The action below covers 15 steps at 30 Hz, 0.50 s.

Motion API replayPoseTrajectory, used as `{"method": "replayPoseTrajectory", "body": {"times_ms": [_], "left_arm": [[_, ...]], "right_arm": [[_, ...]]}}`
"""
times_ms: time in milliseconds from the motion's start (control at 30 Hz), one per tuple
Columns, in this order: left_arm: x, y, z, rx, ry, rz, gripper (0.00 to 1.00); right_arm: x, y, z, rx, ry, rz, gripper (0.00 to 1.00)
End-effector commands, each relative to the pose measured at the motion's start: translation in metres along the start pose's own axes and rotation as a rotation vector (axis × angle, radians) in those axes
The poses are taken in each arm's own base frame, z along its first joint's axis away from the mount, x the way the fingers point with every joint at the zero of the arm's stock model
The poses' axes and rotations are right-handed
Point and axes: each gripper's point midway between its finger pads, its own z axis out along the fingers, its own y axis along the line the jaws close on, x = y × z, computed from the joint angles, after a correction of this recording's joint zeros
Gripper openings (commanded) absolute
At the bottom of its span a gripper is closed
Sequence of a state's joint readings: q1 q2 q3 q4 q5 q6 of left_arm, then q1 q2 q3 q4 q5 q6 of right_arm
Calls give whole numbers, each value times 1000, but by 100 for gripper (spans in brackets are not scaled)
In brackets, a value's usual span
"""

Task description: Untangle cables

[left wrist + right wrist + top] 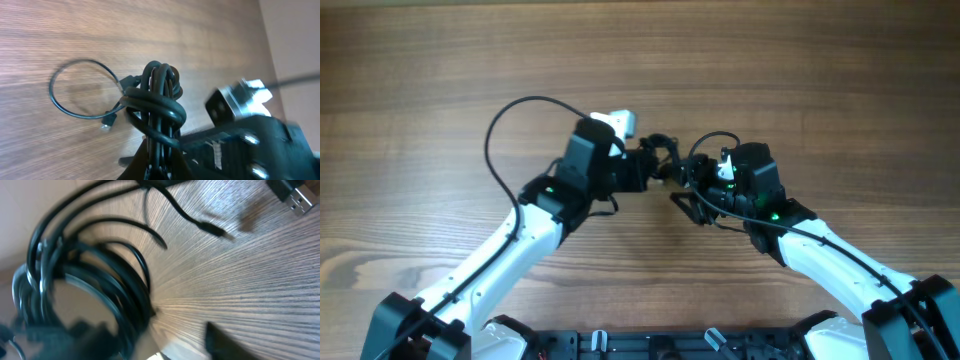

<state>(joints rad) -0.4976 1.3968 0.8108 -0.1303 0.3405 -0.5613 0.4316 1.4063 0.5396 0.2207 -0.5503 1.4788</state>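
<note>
The cables (663, 148) are a small dark bunch between my two grippers at the table's middle. In the left wrist view the bunch (157, 105) is knotted upright, with a thin loop (75, 92) trailing left to a small plug (106, 125). My left gripper (655, 170) is shut on the bunch (160, 167). My right gripper (688, 200) is open just right of the bunch. In the blurred right wrist view the coil (90, 280) lies against its left finger, with the jaws (165, 340) wide apart. Loose ends (215, 230) and a silvery plug (295, 197) hang above the wood.
The wooden table (770, 60) extends all round. A thick black wire (505, 130) arches off the left arm. The right arm's body (250, 135) fills the right of the left wrist view, close to the bunch.
</note>
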Motion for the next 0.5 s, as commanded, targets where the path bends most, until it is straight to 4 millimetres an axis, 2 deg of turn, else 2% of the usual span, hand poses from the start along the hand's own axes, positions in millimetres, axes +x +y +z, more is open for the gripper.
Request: {"method": "replayPoseTrajectory", "body": {"times_ms": [0,133,233,367,467], "left_arm": [[-20,38,-10,-82,-47,-225,4],[-36,66,-26,-67,-72,-527,4],[-46,78,-35,-39,-90,-745,4],[-44,71,-37,15,-51,-1026,4],[-38,57,-37,71,30,-1187,4]], "right_arm": [[-1,4,1,-3,-16,-239,99],[-14,7,0,6,-91,-487,100],[2,18,1,-56,-20,-699,100],[24,29,6,-116,13,-941,100],[24,33,14,-82,-79,-1048,100]]}}
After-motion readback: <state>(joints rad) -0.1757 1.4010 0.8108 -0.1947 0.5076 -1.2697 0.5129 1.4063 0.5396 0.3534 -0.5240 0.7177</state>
